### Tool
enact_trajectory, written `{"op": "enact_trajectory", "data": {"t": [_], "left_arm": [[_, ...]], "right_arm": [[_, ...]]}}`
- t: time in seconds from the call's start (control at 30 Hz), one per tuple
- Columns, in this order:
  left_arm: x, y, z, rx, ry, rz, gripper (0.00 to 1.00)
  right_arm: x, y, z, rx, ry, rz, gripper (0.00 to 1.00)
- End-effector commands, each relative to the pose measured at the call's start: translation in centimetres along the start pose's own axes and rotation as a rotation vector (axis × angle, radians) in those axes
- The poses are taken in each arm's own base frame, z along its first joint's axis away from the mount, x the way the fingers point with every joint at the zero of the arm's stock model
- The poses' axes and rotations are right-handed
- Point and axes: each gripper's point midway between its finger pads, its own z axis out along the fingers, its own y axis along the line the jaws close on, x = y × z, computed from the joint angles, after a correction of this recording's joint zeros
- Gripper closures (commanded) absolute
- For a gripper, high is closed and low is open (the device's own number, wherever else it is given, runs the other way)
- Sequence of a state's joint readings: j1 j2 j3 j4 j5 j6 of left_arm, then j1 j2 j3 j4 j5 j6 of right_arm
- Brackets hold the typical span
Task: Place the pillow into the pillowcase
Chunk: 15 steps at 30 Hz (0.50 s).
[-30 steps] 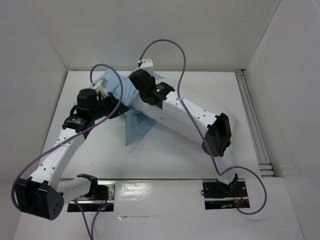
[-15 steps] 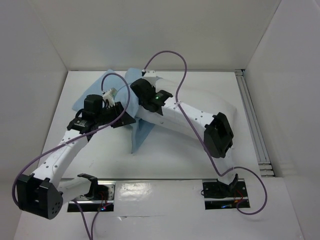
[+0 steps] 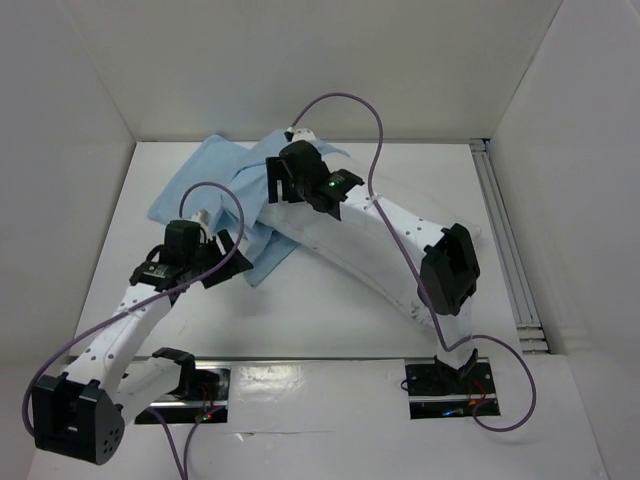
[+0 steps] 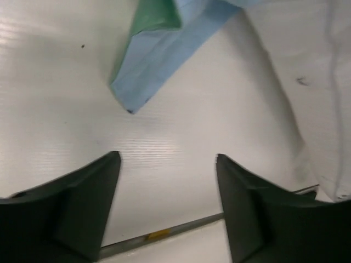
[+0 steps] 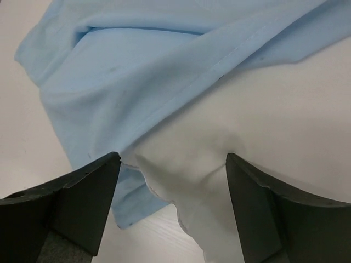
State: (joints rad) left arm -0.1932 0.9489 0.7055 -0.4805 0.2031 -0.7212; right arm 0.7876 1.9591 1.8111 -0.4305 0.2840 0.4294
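The light blue pillowcase (image 3: 215,175) lies spread and wrinkled at the back left of the table. One corner (image 4: 159,60) reaches toward the near side and shows a sea-green face (image 4: 156,16). The white pillow (image 3: 350,265) stretches from the middle to the right, mostly under my right arm. My left gripper (image 3: 240,262) is open over bare table just short of that corner, jaws (image 4: 167,159) empty. My right gripper (image 3: 272,182) is open above the pillow's left corner (image 5: 219,164), where it overlaps the pillowcase (image 5: 137,71). Nothing sits between its fingers (image 5: 173,158).
White walls close in the table at the back and both sides. A metal rail (image 3: 505,250) runs along the right edge. The arms' mounting plate (image 3: 300,385) spans the near edge, and purple cables (image 3: 345,100) loop above both arms.
Both grippers have opened and let go of the cloth. The pillowcase has dropped and spread flatter at the back left. My left arm has drawn back toward the near edge.
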Motion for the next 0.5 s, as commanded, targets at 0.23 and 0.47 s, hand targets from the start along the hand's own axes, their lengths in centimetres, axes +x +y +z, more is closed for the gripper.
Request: {"op": "enact_trajectory", "data": {"t": [0.23, 0.47], "left_arm": [[-2.6, 2.1, 6.9, -0.16, -0.105, 0.038, 0.0], [-3.7, 2.8, 10.1, -0.214, -0.121, 0.043, 0.0]], "right_arm": [[-0.1, -2.5, -7.4, 0.064, 0.101, -0.245, 0.03], [2.2, -6.0, -8.9, 0.23, 0.138, -0.368, 0.01]]}}
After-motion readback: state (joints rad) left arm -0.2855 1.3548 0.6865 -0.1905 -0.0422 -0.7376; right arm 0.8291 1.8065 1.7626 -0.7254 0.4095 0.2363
